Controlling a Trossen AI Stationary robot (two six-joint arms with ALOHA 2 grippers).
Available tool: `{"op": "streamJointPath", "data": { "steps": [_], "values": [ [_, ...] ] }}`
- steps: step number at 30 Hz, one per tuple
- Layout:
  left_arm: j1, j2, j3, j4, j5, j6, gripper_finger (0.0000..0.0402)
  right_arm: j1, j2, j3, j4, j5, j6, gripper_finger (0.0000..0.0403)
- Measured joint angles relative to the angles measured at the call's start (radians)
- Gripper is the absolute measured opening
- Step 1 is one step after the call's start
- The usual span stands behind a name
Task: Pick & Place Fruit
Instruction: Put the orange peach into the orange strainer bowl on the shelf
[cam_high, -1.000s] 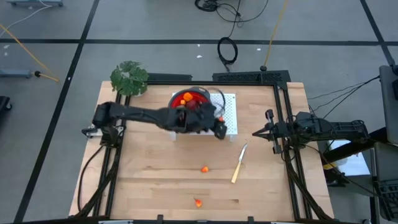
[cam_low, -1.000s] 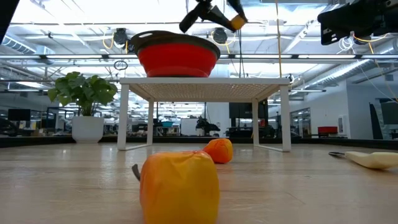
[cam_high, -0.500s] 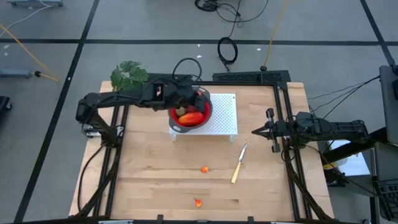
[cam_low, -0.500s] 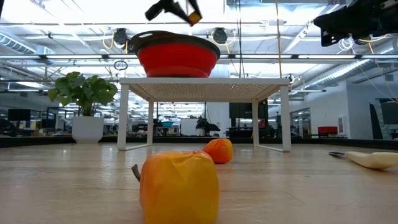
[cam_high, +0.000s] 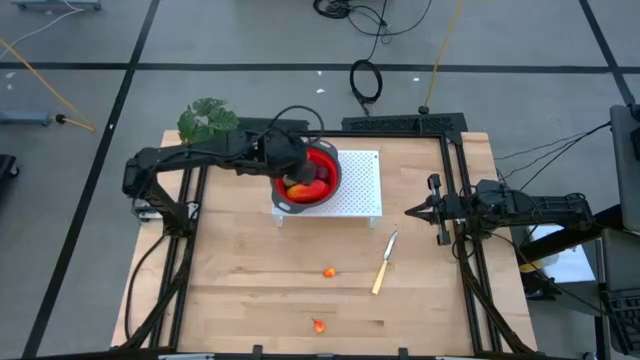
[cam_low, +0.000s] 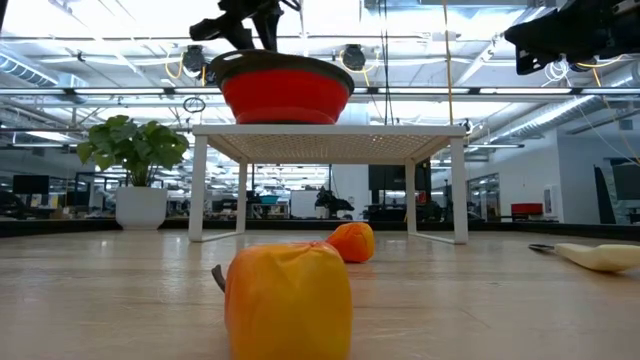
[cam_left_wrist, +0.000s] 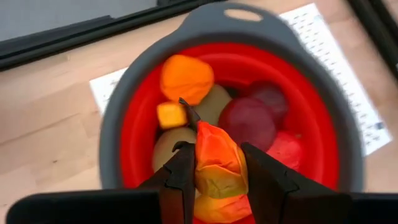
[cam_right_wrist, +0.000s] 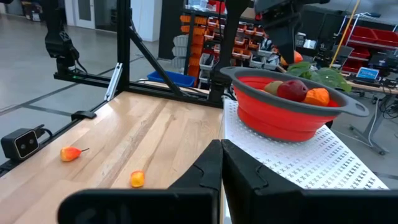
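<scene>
Swung back—left gripper (cam_left_wrist: 216, 163) pinching waxy pepper (cam_left_wrist: 217, 171) (elongated).

In the high view the left gripper (cam_high: 290, 172) covers much of the red bowl (cam_high: 325, 160), so the fruit inside cannot be counted there. In the left wrist view the elongated red-orange-yellow piece (cam_left_wrist: 217, 163) runs off the picture's lower edge, and it hides part of an olive-brown oval (cam_left_wrist: 169, 142) behind it. In the low view the bowl's wall hides its contents, and the knife (cam_low: 600, 256) is cut off at the right edge.
</scene>
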Motion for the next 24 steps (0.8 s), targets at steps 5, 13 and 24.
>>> {"op": "streamJointPath", "data": {
  "steps": [5,13,24],
  "values": [
    [0.0,0.013,0.0,-0.006,-0.017,0.025,0.0104,0.0,0.0,0.0,0.0,0.0,0.0,0.0],
    [0.019,0.056,-0.001,-0.014,-0.042,0.09,0.0104,0.0,0.0,0.0,0.002,0.0,0.001,0.0],
    [0.059,0.102,-0.001,-0.032,-0.025,0.155,0.0104,0.0,0.0,0.0,0.002,0.0,0.001,0.0]
  ]
}}
